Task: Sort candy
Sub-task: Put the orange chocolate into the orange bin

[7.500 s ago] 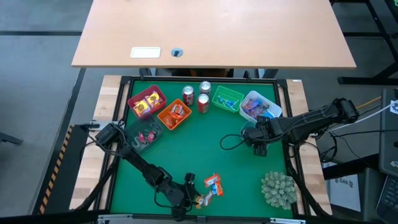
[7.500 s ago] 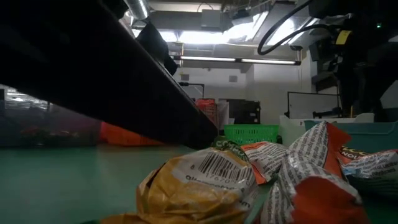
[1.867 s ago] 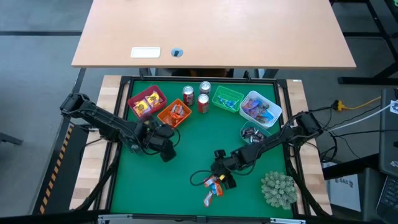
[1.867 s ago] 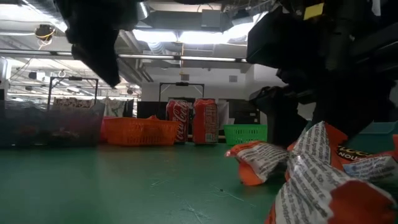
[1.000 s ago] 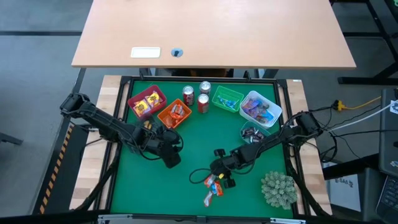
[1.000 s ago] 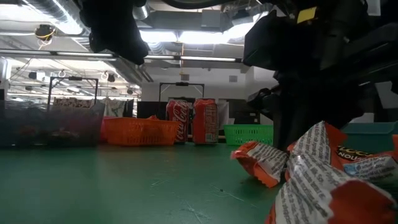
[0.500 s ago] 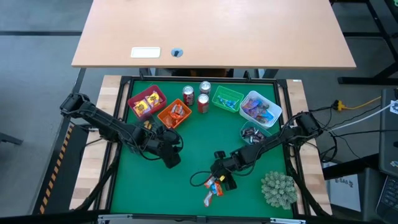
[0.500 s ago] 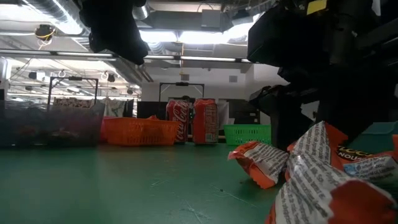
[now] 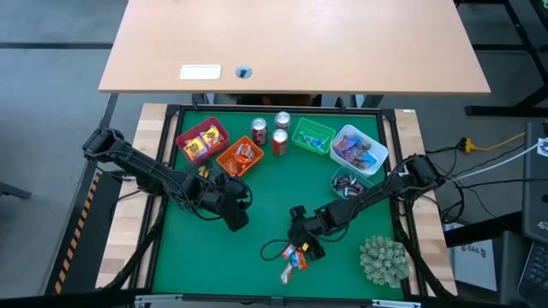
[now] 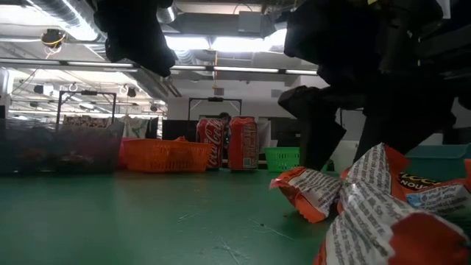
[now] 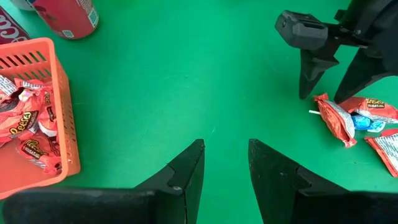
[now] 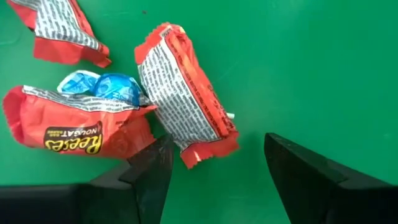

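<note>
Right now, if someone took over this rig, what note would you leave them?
Right claw: open, empty, low over the loose orange wrappers near the table's front edge.
Left claw: open, empty, waiting near the orange basket.
Done: candy sits in the red bin, orange basket, green basket and clear tub.
Left: the orange packs and a blue sweet among them.

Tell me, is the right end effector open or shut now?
Open. The right end effector has its two fingers spread apart, just above an orange candy wrapper, gripping nothing.
</note>
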Robot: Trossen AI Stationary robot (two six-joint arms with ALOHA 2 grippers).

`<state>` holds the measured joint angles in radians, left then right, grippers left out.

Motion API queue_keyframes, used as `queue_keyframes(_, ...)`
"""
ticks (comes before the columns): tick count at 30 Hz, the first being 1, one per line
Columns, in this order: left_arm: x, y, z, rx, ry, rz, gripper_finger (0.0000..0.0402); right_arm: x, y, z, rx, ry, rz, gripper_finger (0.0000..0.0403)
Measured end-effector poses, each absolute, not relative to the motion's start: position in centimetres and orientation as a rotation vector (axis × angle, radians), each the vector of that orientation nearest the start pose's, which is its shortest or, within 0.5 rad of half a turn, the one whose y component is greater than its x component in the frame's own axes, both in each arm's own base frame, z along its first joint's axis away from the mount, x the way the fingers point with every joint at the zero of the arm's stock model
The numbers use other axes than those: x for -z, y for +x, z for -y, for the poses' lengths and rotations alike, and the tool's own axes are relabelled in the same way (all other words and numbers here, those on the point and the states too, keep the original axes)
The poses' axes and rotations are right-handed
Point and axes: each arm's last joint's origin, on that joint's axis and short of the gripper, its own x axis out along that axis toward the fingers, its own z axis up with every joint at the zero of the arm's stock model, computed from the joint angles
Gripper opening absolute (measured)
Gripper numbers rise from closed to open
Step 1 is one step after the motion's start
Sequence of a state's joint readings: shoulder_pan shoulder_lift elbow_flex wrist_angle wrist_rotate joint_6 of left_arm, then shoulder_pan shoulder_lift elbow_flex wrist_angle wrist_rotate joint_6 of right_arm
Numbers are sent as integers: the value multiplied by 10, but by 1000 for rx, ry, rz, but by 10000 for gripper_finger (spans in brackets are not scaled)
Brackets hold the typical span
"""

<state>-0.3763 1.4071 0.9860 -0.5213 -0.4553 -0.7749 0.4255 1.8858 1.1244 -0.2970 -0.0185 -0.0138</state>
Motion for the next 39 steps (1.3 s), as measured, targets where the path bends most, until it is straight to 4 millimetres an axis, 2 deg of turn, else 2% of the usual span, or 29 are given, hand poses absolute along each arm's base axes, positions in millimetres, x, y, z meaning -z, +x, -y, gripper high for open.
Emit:
queue_keyframes(6,-243,265,91,-393,-346,-770,114,-146,336,-153,-435,-268,-1022,249)
queue_keyframes(11,-243,265,91,-393,-346,-769,114,-135,338,-155,-465,-253,-1042,248)
queue_keyframes(18,-243,265,91,-392,-347,-768,114,-133,339,-155,-469,-251,-1044,243)
queue_keyframes(21,-243,265,91,-392,-347,-767,114,-133,339,-155,-469,-251,-1044,219)
queue_keyframes(30,-243,266,91,-391,-349,-764,114,-133,339,-156,-474,-248,-1044,115)
queue_keyframes(39,-243,266,91,-391,-349,-764,114,-133,339,-156,-470,-249,-1042,50)
